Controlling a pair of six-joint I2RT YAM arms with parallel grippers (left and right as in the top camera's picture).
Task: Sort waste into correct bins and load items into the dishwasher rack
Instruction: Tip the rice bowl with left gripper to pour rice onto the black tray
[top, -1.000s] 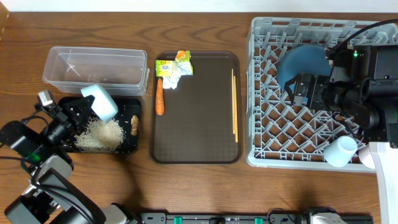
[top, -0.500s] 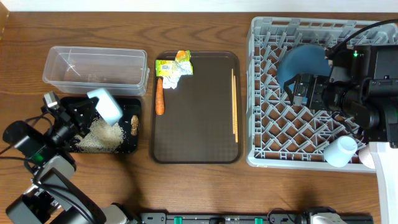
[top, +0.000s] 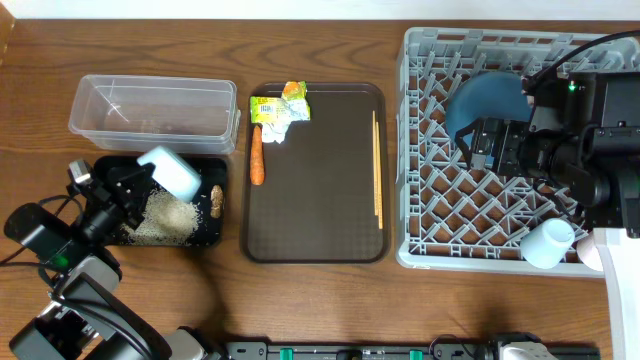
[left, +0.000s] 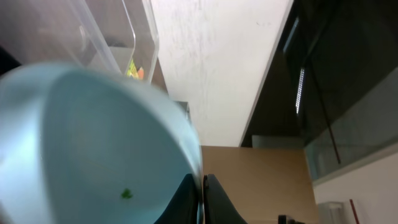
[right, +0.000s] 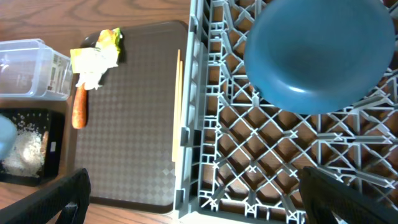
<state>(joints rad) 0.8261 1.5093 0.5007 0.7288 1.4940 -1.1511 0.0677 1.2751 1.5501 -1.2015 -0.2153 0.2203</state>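
- Overhead view first: the left pincer (top: 148, 178) is pressed together on the wall of the light blue cup (top: 172, 172). The cup hangs tilted over the far part of the black tray (top: 206, 240), above the loose rice (top: 165, 215).
- Left wrist view adds what the top camera can't. The cup's pale inside fills the lower left of the frame, there's a tiny green speck on its wall, and its rim is nipped between two dark fingers (left: 214, 200).
- Right wrist view shows the right pincer (right: 193, 177) spread wide with nothing between its fingers. It hangs over the dishwasher rack (top: 440, 245), and the dark blue bowl (right: 314, 53) lies just ahead of it in the rack's far part.
- Around the cup, a brown lump (top: 216, 200) sits beside the rice in the black tray. The clear tub (top: 150, 105) lies just beyond that tray.
- The brown serving tray (top: 315, 210) lies between the bins and the rack. It carries the carrot (top: 256, 158) and the wrapper (top: 280, 108) at its far left, with the chopsticks (top: 377, 170) along its right edge.
- A small white bowl (top: 548, 243) sits in the rack's near right corner, partly crowded by the right arm.
- The cup is well apart from the rack, on the opposite side of the surface (top: 330, 300).
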